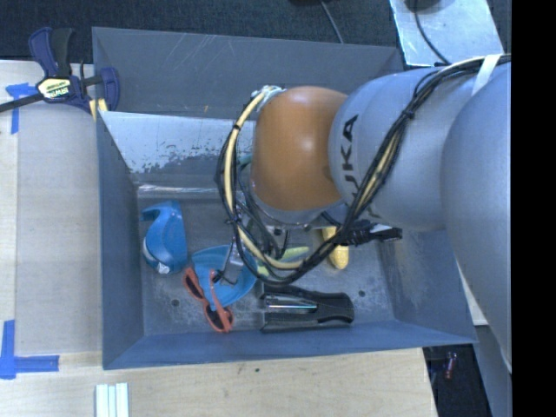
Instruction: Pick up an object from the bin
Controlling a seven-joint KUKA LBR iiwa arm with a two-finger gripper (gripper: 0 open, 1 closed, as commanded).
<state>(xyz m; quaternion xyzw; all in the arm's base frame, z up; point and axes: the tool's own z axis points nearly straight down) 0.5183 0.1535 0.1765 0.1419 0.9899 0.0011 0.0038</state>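
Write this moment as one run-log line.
arm low over bin middle | nearest: blue dish, orange sunglasses, black stapler | left: blue cup

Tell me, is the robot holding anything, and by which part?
It cannot be told: the arm's orange cover blocks the view beneath it. The black tool and blue piece nearby lie on the bin floor.

One marking is legible. The grey arm link (408, 146) carries the black block letters "UKA" (348, 150). They run lengthwise down the link's rounded end, just right of the orange wrist cover (291, 150), above and to the right of the hand (243, 263). Any further letter of the word cannot be made out.
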